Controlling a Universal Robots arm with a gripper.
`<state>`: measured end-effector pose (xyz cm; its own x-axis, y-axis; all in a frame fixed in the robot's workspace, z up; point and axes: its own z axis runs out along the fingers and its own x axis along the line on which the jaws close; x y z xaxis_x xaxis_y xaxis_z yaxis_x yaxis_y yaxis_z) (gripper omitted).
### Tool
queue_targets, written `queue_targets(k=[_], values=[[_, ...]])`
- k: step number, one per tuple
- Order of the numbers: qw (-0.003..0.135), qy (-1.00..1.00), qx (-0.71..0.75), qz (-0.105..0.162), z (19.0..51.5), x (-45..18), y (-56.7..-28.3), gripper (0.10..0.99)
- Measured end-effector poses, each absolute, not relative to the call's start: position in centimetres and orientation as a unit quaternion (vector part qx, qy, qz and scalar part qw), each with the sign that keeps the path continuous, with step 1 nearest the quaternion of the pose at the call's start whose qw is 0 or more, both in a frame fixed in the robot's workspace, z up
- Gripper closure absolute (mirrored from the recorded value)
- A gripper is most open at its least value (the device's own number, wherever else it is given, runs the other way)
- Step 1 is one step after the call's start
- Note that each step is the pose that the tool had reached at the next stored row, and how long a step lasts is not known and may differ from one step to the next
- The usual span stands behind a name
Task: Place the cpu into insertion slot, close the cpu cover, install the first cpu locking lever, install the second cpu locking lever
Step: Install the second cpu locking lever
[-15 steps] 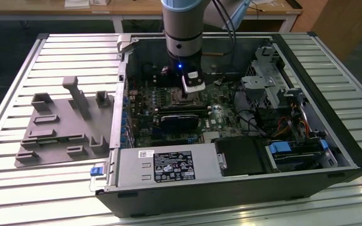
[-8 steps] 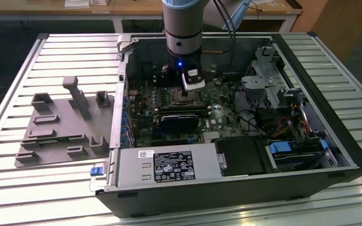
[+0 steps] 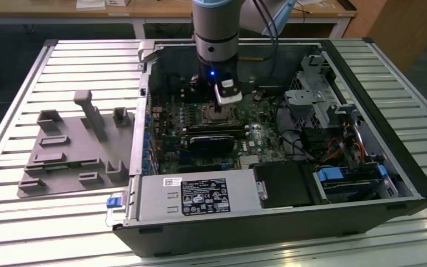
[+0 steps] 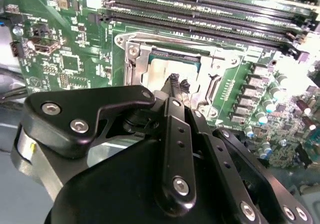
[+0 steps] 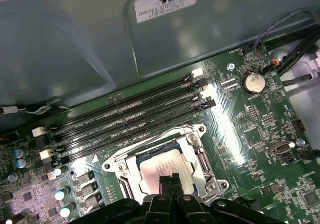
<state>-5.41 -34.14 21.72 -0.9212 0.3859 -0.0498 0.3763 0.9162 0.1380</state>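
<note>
Gripper (image 5: 171,178) fingertips pinched together, empty as far as I see, right over the cpu (image 5: 161,168) already seated in the insertion slot (image 5: 200,159); I judge the cpu cover step is current, needing a careful push.

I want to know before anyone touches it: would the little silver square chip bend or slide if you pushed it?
The chip looks flat, metal-topped and stiff, so it probably won't bend. It lies inside the framed socket, so a sideways push likely wouldn't slide it. Its smooth top may be slippery under the gripper.
</note>
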Motion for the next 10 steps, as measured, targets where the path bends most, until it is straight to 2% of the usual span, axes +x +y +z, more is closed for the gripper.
queue_targets(k=[10], values=[[0.038, 0.978, 0.195, 0.062, 22.07, -5.41, -34.13, 0.98]])
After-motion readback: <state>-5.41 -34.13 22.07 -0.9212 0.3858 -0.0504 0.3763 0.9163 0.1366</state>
